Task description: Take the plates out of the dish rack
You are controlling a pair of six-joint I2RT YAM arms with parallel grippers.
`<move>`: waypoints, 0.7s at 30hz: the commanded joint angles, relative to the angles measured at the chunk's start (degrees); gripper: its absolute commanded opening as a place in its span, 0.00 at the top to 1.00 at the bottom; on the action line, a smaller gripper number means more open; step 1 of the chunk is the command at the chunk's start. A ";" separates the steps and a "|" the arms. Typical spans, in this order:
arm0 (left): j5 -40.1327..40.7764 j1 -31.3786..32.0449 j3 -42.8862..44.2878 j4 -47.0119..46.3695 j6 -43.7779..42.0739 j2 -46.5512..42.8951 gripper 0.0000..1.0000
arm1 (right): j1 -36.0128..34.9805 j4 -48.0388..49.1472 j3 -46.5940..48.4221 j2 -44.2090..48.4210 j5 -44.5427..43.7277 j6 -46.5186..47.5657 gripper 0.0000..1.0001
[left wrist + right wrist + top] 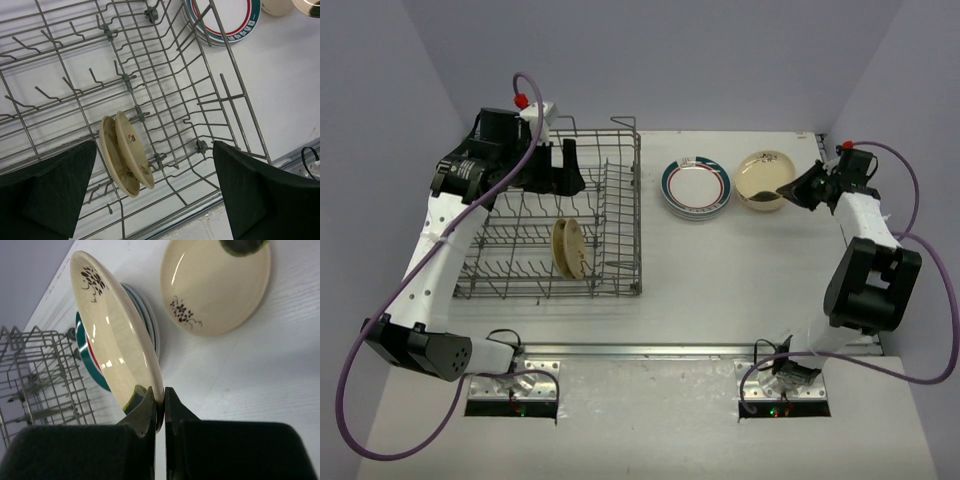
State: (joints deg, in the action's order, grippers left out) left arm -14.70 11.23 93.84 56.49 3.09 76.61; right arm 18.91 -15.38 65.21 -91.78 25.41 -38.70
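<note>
**A:** Any text worth reading in there?

**B:** Not really. The top plate of the banded stack has tiny marks along its green band, way too small to read. The tan plates only show a dark sprig motif, no words.

**A:** What's hidden or cut off?

**B:** The left wrist view crops the stack at the top edge. In the right wrist view the stack mostly sits behind the held plate. From above, that plate and the flat plate under it blur into one, so I can't tell there whether they touch.

**A:** Grippers?

**B:** The right gripper is pinched tight on the held plate's rim, right next to a green patch. The plate is tilted up on edge above the flat one, which lies on the table just right of the stack. The left gripper is spread wide with nothing in it, hanging over the far side of the rack.

**A:** And what's in the rack?

**B:** A tan pair stands on edge between tines, toward the near right. In the wrist view the pair falls between the left fingers, closer to the left one, well below them and not touching.
</note>
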 commanded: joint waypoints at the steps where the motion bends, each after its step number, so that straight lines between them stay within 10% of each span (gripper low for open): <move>1: 2.66 -0.60 -0.24 -1.82 0.37 -0.38 0.00 | 1.22 4.30 6.67 -7.63 -2.38 -5.33 1.00; 15: 5.13 -1.04 -3.01 -1.43 -0.50 -0.45 0.00 | 2.36 7.56 12.81 -22.22 -1.00 -7.92 0.97; 18: 5.44 -1.04 -3.18 -1.51 -0.52 -0.30 0.00 | 2.36 7.19 13.86 -23.84 -0.31 -7.97 0.80; 21: 5.94 -1.04 -3.47 -1.87 -0.30 -0.22 0.00 | 2.43 6.59 13.82 -23.59 -0.08 -7.69 0.31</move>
State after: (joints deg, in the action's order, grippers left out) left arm -9.81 10.79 90.50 56.71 2.85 76.88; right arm 21.26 -10.90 76.30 -116.21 24.37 -46.27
